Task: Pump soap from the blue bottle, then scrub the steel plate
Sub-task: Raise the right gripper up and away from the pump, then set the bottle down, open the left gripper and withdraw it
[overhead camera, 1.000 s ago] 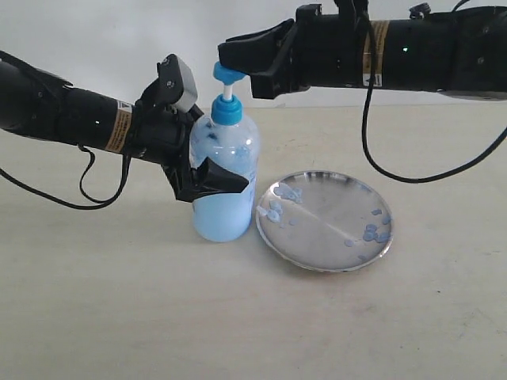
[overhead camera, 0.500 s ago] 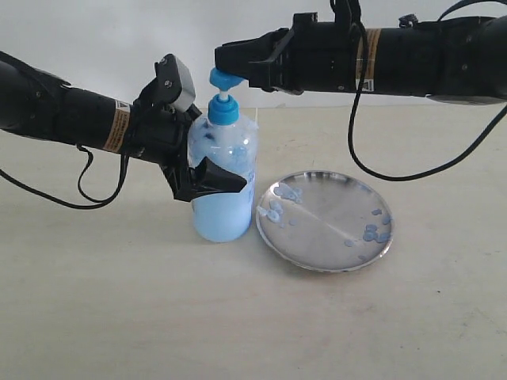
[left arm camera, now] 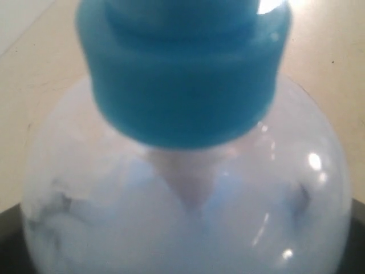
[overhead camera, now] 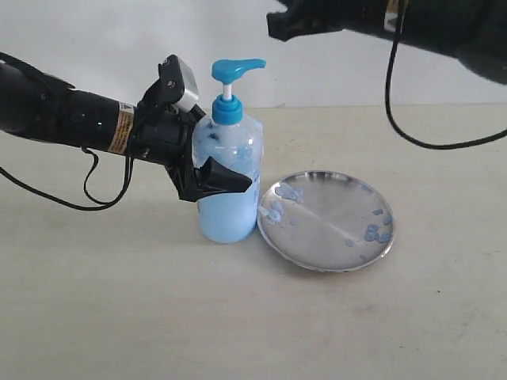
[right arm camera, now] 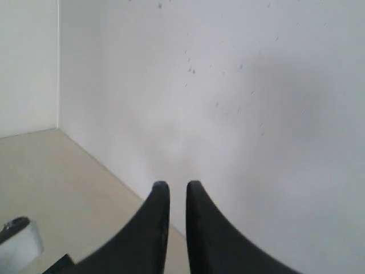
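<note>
Seemingly past the pumping, with soap [overhead camera: 277, 207] blobs dotting the steel plate [overhead camera: 333, 207] and scrubbing not begun: left fingers [overhead camera: 220, 179] clamping the blue bottle [overhead camera: 230, 206] upright on the worktop [overhead camera: 119, 317] just beside it, right fingers [right arm camera: 159, 228] nearly closed, empty, raised high.

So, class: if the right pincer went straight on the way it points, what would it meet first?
Probably the white wall; the right pincer has nothing visible before it.
</note>
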{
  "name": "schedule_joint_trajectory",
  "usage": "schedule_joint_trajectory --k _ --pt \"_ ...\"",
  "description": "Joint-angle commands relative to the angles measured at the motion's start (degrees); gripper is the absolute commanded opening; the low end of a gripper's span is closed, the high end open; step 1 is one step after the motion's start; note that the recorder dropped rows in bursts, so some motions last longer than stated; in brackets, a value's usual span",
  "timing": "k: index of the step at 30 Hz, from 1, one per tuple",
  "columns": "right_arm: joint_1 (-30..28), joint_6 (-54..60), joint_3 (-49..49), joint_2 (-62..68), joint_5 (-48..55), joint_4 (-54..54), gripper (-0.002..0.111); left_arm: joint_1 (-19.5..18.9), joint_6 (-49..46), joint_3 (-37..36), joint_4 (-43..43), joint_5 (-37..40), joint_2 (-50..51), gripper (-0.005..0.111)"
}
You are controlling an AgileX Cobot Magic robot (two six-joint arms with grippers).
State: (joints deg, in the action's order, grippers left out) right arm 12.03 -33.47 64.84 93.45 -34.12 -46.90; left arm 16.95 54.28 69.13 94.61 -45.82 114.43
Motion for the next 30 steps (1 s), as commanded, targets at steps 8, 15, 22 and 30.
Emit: schedule_joint_trajectory --k 8,15,22,30 --pt "-9.31 8.78 -16.31 -17.8 -1.66 17.68 0.0 0.26 -1.21 0.93 -4.45 -0.6 -1.03 0.045" --pt "-13.72 11.44 -32.02 -21.95 -7.14 20.77 0.0 0.26 -1.21 0.83 -9.04 3.26 -1.03 0.1" --pt "-13.72 11.44 -32.13 -21.95 -7.45 20.77 0.0 0.26 -1.21 0.83 -9.15 4.2 -1.03 0.104" --pt "-13.72 11.44 -32.13 -21.95 -4.59 20.68 0.0 -0.77 -1.21 0.83 -7.81 5.88 -5.92 0.104"
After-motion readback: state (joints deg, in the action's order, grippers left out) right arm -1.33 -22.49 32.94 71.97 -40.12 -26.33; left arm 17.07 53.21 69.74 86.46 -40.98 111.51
